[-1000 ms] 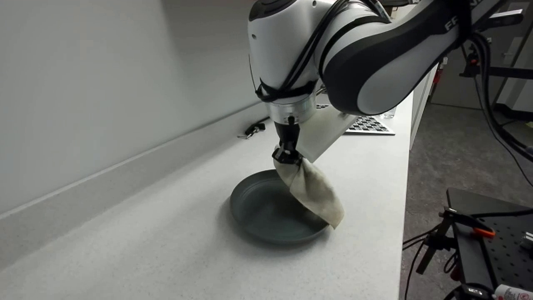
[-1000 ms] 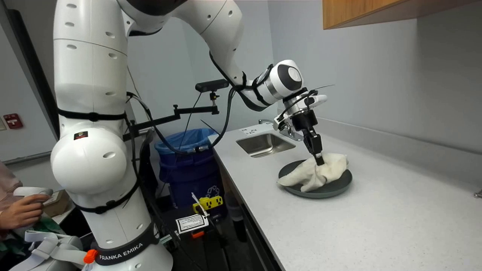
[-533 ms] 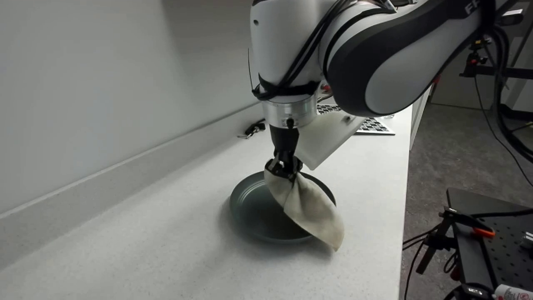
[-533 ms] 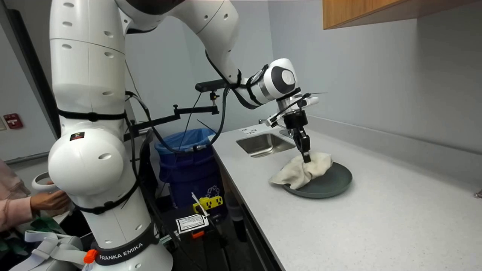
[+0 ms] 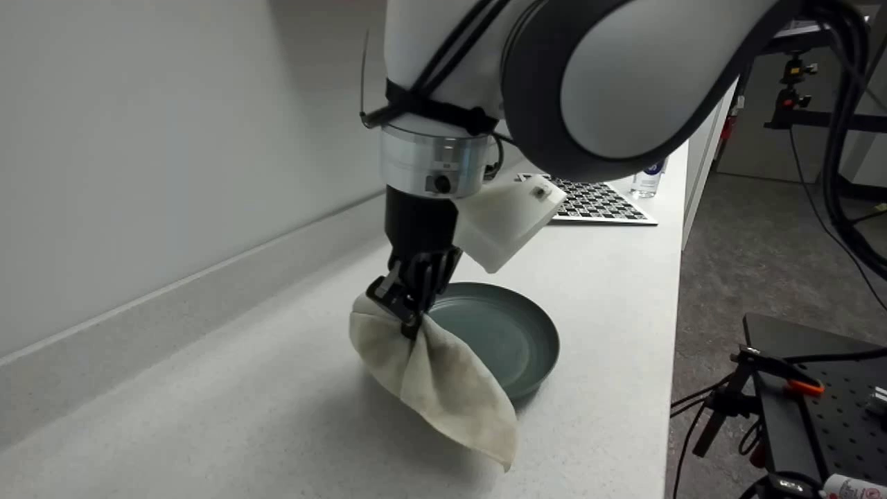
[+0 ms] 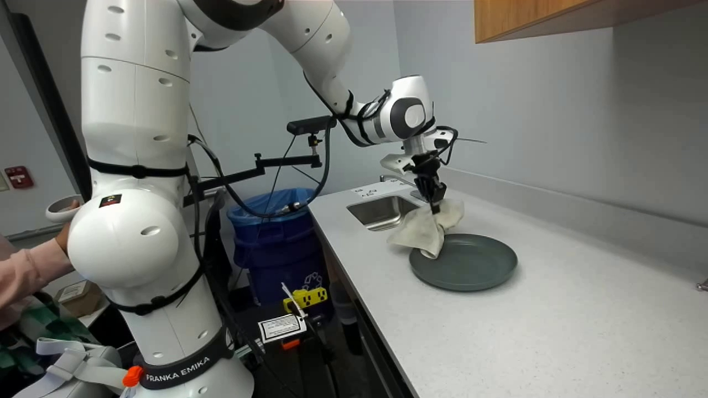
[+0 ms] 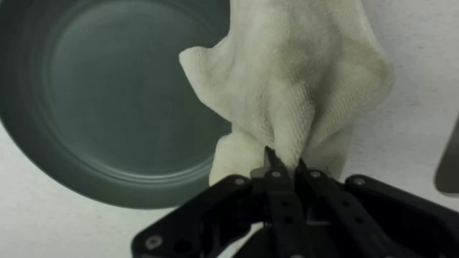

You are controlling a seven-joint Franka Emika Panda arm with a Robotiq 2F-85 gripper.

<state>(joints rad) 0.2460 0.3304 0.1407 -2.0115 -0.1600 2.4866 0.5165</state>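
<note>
In the wrist view, the fingers [image 7: 281, 193], low centre, are clamped on a bunched fold of cloth [image 7: 287, 75] — probably gripped mid-fabric so the rest drapes — reaching upper centre and partly hiding the plate [image 7: 122, 93], which sits flat on the surface [image 7: 46, 215], upper left.

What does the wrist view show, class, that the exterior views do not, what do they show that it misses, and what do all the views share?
Only the wrist view gives a close look down at a fold of the cloth squeezed between the fingers of the pincer.

Only the exterior views show the arm, in both; a blue bin, in an exterior view; and a checked board and a bottle, in an exterior view.

All share the pincer, the cloth, and the grey-green plate on the pale counter, partly hidden by the cloth.
</note>
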